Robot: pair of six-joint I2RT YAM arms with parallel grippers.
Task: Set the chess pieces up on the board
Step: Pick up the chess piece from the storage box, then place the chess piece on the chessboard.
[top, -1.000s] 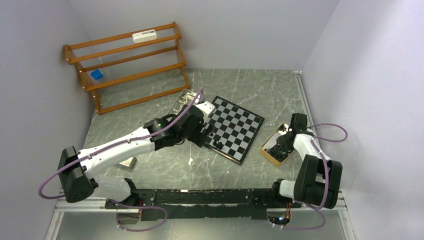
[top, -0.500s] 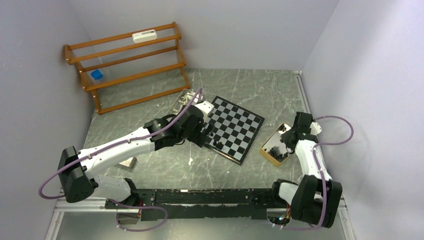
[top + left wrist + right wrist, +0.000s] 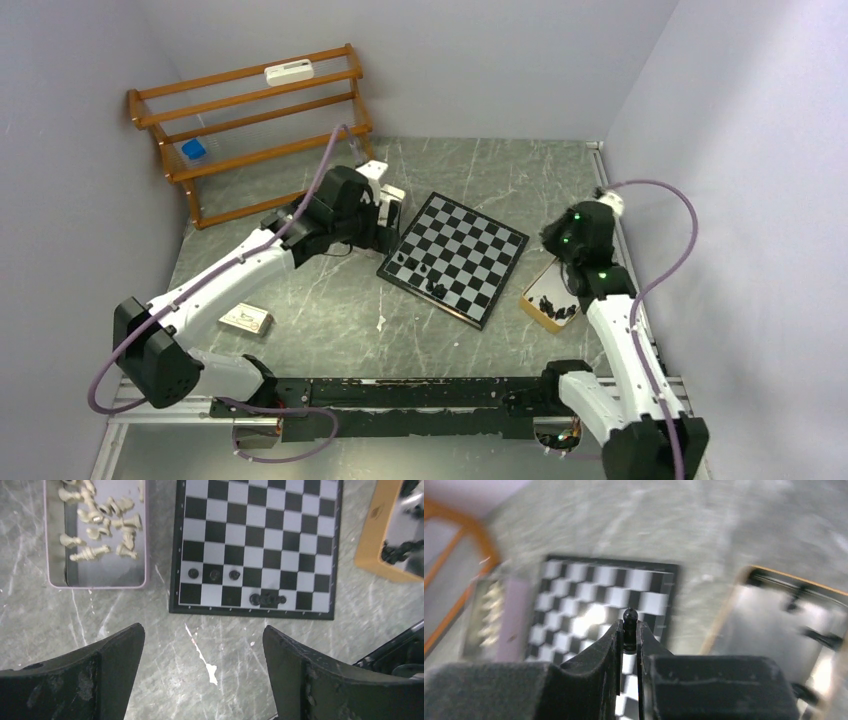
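The board (image 3: pixel 470 245) lies tilted in mid-table. Three black chess pieces (image 3: pixel 214 573) stand in its near left rows and one more (image 3: pixel 267 599) lies flat on the edge row. My left gripper (image 3: pixel 202 650) hovers open and empty over bare table just off the board's left edge, fingers (image 3: pixel 117 665) wide apart. My right gripper (image 3: pixel 628 635) is shut on a small black pawn (image 3: pixel 629 616) in the air, between the orange tray (image 3: pixel 527 298) of black pieces and the board (image 3: pixel 569 600). Cream pieces (image 3: pixel 95 552) lie in a purple tray (image 3: pixel 97 586).
A wooden slatted rack (image 3: pixel 255 125) stands at the back left with a blue object (image 3: pixel 193 150) and a white one (image 3: pixel 288 72) on it. A small box (image 3: pixel 246 318) lies near the left arm's base. Walls close the left, back and right.
My left arm pulled back from the board's near corner toward the rack and rose. My right arm lifted out of the orange tray with a black pawn gripped.
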